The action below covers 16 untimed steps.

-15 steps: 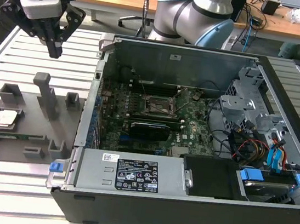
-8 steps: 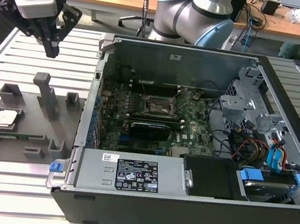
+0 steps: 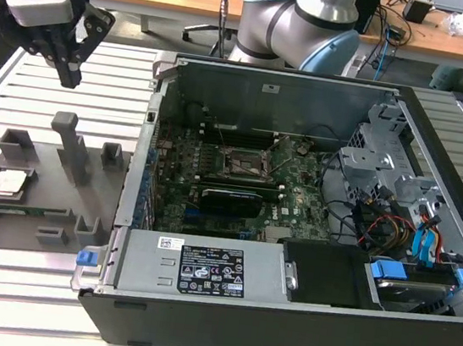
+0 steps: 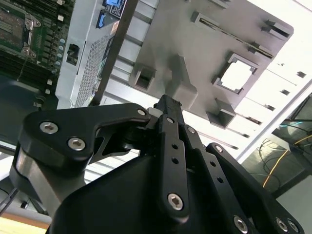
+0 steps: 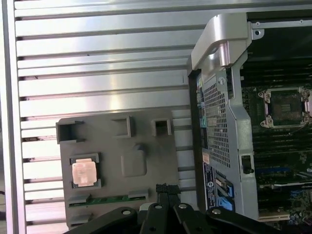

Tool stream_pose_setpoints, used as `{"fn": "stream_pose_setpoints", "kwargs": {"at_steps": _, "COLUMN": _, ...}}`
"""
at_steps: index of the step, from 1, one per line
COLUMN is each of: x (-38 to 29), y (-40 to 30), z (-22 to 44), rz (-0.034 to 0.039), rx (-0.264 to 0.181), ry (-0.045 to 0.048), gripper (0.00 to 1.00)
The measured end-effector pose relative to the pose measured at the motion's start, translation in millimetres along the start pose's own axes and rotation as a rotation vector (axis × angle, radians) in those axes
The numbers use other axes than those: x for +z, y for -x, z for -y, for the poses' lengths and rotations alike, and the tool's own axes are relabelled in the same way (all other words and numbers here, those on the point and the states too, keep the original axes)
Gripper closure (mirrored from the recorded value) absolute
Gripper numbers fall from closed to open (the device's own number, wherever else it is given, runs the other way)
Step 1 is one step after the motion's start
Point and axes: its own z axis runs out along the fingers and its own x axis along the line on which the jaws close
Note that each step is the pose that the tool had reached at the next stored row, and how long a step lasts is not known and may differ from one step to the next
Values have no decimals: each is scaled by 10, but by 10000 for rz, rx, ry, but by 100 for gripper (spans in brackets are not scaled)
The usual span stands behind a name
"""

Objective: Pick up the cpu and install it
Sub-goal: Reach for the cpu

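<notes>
Can't get the whole gripper (image 3: 68, 75) in the exterior view. Chopped off by the frame edge up at 10 o'clock, with just the dark fingers poking down over the slatted table (image 3: 27, 300). Looks pinched together in both wrist views, fingertips (image 4: 168, 105) meeting with nothing clamped between them. Same story for the arm (image 3: 311, 21) at 12 o'clock, cut off above its blue-capped joint.

Spotting the cpu (image 3: 8, 182) flat in a recess of the grey tray (image 3: 50, 188), roughly 7 o'clock from the gripper, well apart from it and untouched. Blown out to a white square in the second wrist view, way easier to read in the first wrist view. Also losing a strip of the tray's near edge behind the gripper's own linkage there.

For room: plenty of bare slats at 12 o'clock of the tray, but watch the upright post (image 3: 68, 147) standing on the tray between gripper and cpu. Tight at 3 o'clock, with the tray just beside the computer case (image 3: 279, 333). Inside the case, seeing the socket (image 3: 241, 164) mid-board, hemmed in by the black expansion card (image 3: 230, 198) at its 6 o'clock.
</notes>
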Motion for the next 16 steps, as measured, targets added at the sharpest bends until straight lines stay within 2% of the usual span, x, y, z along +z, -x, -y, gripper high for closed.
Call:
{"fn": "stream_pose_setpoints", "kwargs": {"at_steps": 14, "x": -4, "y": -157, "z": 11, "rz": 0, "rx": 0, "ry": 0, "gripper": 89}}
{"fn": "stream_pose_setpoints", "kwargs": {"at_steps": 16, "x": -6, "y": -207, "z": 15, "rz": 0, "rx": 0, "ry": 0, "gripper": 89}}
